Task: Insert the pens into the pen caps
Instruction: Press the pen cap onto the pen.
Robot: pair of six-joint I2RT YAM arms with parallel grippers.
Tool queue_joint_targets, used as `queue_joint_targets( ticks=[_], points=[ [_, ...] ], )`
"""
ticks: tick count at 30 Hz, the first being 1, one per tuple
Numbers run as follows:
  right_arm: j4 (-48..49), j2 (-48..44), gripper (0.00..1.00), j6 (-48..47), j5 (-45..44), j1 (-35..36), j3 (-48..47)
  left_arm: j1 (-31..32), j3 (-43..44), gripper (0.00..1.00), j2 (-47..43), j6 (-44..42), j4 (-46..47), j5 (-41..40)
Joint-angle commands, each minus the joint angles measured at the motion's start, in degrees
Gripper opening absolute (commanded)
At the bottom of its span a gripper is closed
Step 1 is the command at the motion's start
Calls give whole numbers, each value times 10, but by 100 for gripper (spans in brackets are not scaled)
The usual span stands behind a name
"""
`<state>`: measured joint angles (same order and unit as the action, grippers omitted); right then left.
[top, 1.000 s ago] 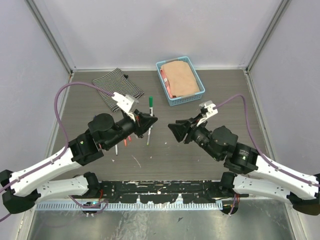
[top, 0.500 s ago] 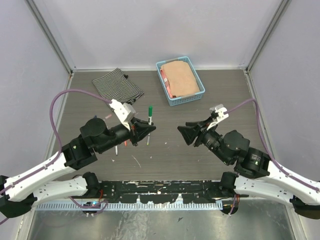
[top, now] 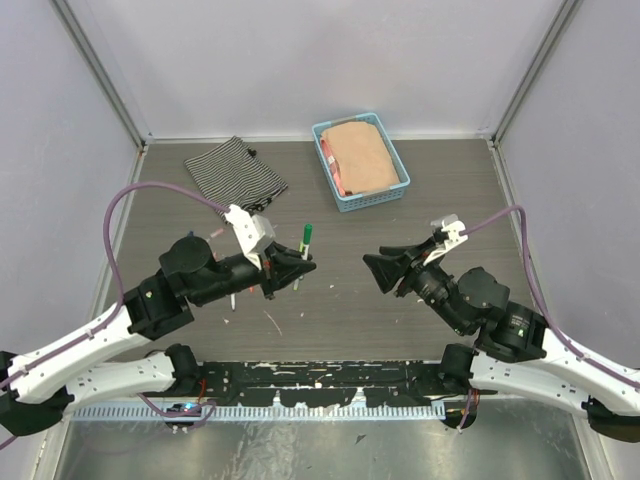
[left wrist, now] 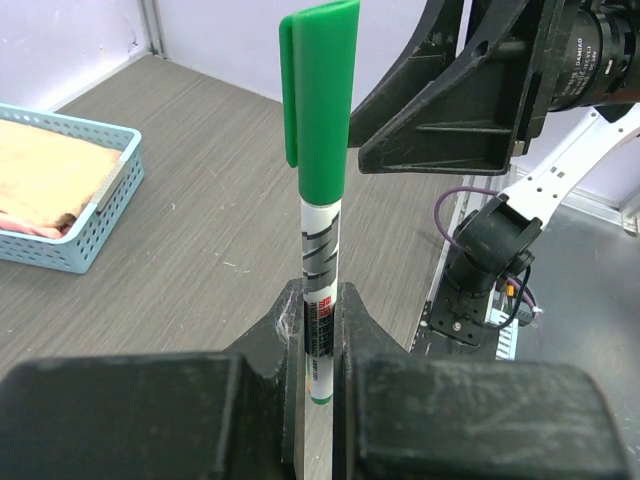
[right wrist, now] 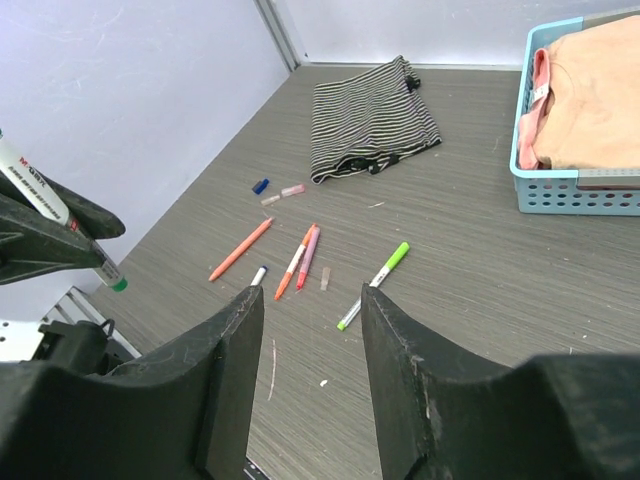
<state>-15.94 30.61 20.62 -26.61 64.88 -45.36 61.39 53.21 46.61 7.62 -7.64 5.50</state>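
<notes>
The left end effector (left wrist: 318, 322) has its jaws pressed onto the lower barrel of a green-capped pen (left wrist: 320, 235). The pen is off the surface (right wrist: 480, 300), cap end pointing up. The right end effector's jaws are spread and grip nothing; it faces the left one across a gap.

On the surface just beyond the right end effector's fingers (right wrist: 235, 390):
- A lime-capped white pen (right wrist: 375, 283) lies nearest the right-hand finger.
- Left of it is a short pale cap (right wrist: 324, 278).
- Next come a pink pen (right wrist: 308, 256) and an orange pen (right wrist: 290, 272), side by side.
- A blue-tipped white pen (right wrist: 259, 274) lies at the left-hand finger's edge, partly hidden.
- A second orange pen (right wrist: 240, 249) lies apart, further left.

Farther out, a dark blue cap (right wrist: 260, 185) and a pink cap (right wrist: 292, 190) sit close together, just short of a striped cloth (right wrist: 375, 125).

Farthest, off to the right, is a blue basket (right wrist: 560, 190) holding peach fabric (right wrist: 590, 100).
</notes>
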Motion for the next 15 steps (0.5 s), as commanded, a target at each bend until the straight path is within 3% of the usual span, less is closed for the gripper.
queue_joint_targets(
  ticks=[1,8,15],
  points=[
    [14,-7,49,-8,-22,2,0,0,-1,0,5,-13,6,19],
    [31,-8,52,-12,-16,1,-13,0,0,0,14,-8,4,13],
    [72,15,63,-22,0,1,-78,0,8,0,36,3,-13,-17]
  ],
)
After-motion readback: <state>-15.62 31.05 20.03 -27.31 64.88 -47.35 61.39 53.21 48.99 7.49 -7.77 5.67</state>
